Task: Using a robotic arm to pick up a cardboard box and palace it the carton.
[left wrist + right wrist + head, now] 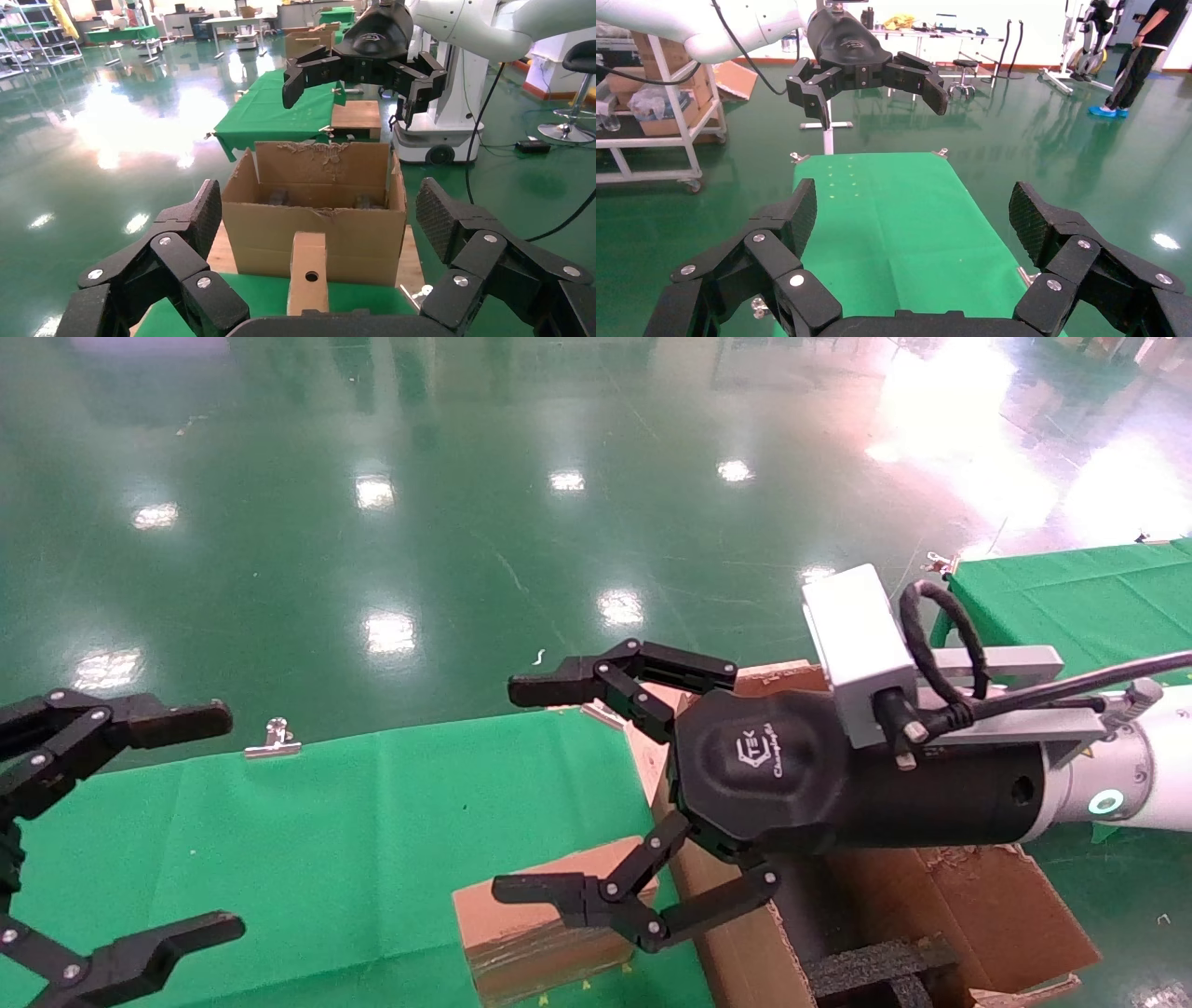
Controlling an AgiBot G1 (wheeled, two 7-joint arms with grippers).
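Robotic arm [1131,775]: white, with green light ring and grey camera block; enters the head view from 3 o'clock and reaches toward 9 o'clock.

Right gripper [526,794]: black, multi-finger; fingers spread wide, holding nothing. Hangs above the near corner of the carton and the cardboard box; its lower fingers overlap the box's top in the head view, contact cannot be told. In the left wrist view it sits high above the carton.

Left gripper [200,822]: black, at 8 o'clock of the head view, above the green cloth; fingers wide apart, empty.

Cardboard box [545,924]: small, brown, closed, shiny tape on its side; stands on the green cloth at 6 o'clock, just beside the carton's wall. Left wrist view shows a round hole in its narrow face.

Carton [313,228]: large, brown, corrugated, open, ragged flap edges; black foam insert [875,966] inside, at 5 o'clock of the head view.

Green cloth [354,840]: covers the table; metal clip [272,740] on its far edge.

Floor [466,523]: glossy green.
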